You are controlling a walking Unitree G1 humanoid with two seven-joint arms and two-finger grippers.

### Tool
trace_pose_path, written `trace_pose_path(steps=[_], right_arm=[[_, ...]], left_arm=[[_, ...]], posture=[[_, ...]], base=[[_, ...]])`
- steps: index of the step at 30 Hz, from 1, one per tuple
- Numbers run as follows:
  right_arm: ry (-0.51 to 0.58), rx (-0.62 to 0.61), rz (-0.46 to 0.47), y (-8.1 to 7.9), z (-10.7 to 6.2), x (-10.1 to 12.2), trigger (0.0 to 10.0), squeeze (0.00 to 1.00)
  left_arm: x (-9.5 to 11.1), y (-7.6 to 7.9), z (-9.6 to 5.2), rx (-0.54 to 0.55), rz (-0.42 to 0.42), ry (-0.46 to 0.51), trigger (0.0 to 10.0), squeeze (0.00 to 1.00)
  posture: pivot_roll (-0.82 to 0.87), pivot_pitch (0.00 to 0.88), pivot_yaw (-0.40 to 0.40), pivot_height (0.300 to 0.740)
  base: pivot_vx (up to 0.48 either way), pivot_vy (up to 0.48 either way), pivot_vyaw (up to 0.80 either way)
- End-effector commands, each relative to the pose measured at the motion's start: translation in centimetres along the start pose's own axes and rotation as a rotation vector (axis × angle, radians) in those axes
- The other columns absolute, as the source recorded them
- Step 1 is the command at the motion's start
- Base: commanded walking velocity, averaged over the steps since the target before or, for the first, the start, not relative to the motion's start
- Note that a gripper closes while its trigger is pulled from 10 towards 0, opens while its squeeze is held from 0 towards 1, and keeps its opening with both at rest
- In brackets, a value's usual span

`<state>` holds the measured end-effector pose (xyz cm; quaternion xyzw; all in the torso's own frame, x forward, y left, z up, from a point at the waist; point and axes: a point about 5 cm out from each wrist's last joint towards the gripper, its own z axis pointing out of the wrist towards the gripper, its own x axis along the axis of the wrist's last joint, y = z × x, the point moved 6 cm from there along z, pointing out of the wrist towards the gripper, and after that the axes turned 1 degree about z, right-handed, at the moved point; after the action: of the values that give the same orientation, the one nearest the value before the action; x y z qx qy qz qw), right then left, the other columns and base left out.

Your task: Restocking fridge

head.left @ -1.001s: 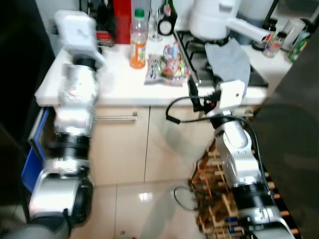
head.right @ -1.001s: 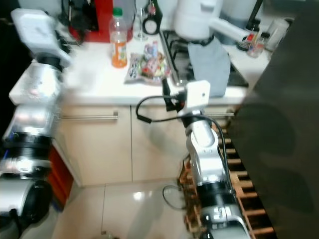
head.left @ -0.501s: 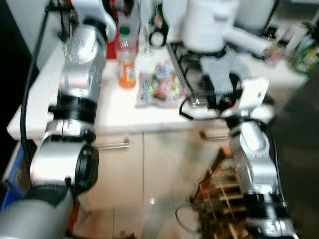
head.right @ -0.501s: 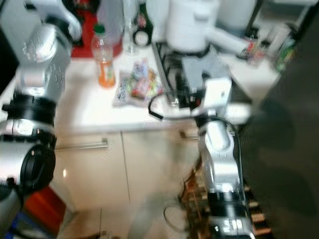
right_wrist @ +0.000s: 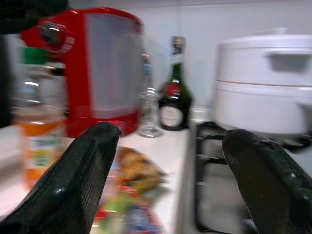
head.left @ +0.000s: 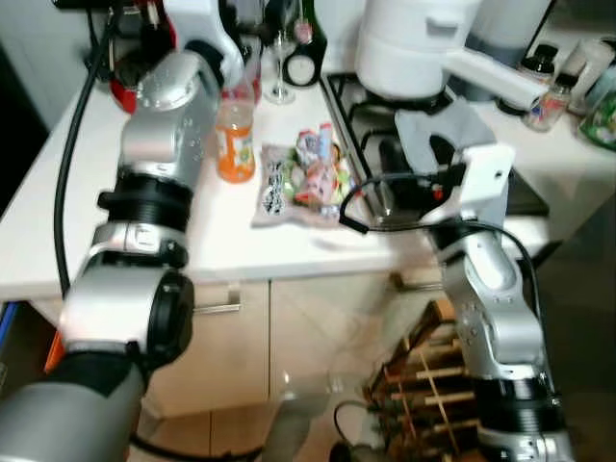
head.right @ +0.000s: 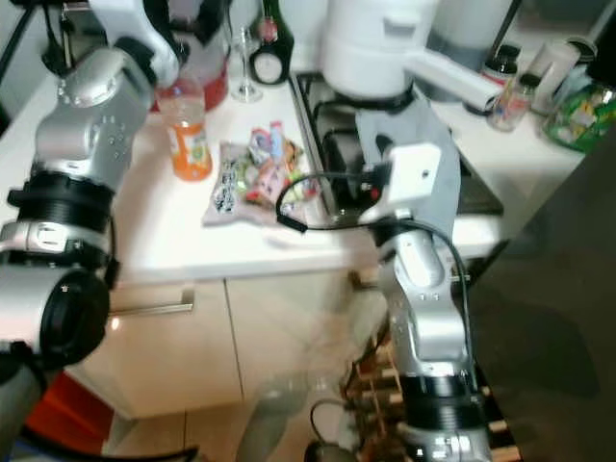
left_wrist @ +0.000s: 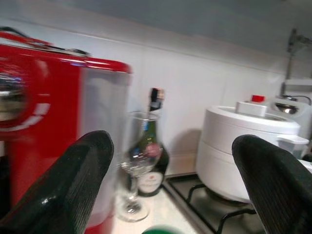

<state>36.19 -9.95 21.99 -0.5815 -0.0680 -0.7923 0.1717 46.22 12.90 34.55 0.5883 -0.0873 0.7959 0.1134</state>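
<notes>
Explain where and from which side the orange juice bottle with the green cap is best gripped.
Grip the orange juice bottle with the green cap around its straight labelled body, coming level from the counter's front edge. It stands upright, so fingers can close on opposite sides; the clear bag of wrapped snacks crowds its right, and the left gripper is already above it.

on the white counter — one orange juice bottle, one clear packet of sweets, one stemmed glass, one dark green bottle, one red appliance. on the hob — one white pot, one grey cloth. at the far right, two small dark-capped jars and one green packet; more there is too blurred to count.
</notes>
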Motion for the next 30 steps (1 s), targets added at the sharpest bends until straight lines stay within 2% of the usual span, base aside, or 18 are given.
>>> trace_pose_path(steps=[1, 6, 13, 18, 21, 30], right_arm=[[0.007, 0.003, 0.013, 0.0, -0.1, 0.5, 10.0, 0.0], [-0.01, 0.004, 0.027, -0.1, -0.3, 0.1, 10.0, 0.0], [-0.026, 0.005, 0.039, -0.2, -0.4, -0.2, 10.0, 0.0], [-0.035, 0.012, 0.043, -0.4, -0.4, -0.4, 10.0, 0.0], [-0.04, 0.014, 0.044, -0.4, -0.4, -0.5, 10.0, 0.0], [-0.051, 0.011, 0.059, -0.4, -0.3, -0.8, 10.0, 0.0]], left_arm=[[0.6, 0.5, 0.2, -0.012, 0.019, -0.001, 10.0, 0.0], [-0.2, 0.4, 0.1, -0.011, 0.014, -0.035, 10.0, 0.0], [-1.9, 0.9, 0.1, -0.036, -0.022, -0.094, 10.0, 0.0], [-3.1, 1.3, 0.2, -0.044, -0.013, -0.122, 10.0, 0.0], [-4.8, 1.4, 0.0, -0.047, 0.022, -0.176, 10.0, 0.0], [-6.6, 1.6, -0.3, -0.04, 0.007, -0.227, 10.0, 0.0]], posture=[[-0.08, 0.0, -0.022, 0.74], [-0.08, 0.0, -0.021, 0.74], [-0.08, 0.0, -0.021, 0.74], [-0.08, 0.0, -0.023, 0.74], [-0.08, 0.0, -0.022, 0.74], [-0.08, 0.0, -0.022, 0.74]], base=[[0.0, 0.0, 0.0], [0.0, 0.0, 0.0], [0.0, 0.0, 0.0], [0.0, 0.0, 0.0], [0.0, 0.0, 0.0], [0.0, 0.0, 0.0]])
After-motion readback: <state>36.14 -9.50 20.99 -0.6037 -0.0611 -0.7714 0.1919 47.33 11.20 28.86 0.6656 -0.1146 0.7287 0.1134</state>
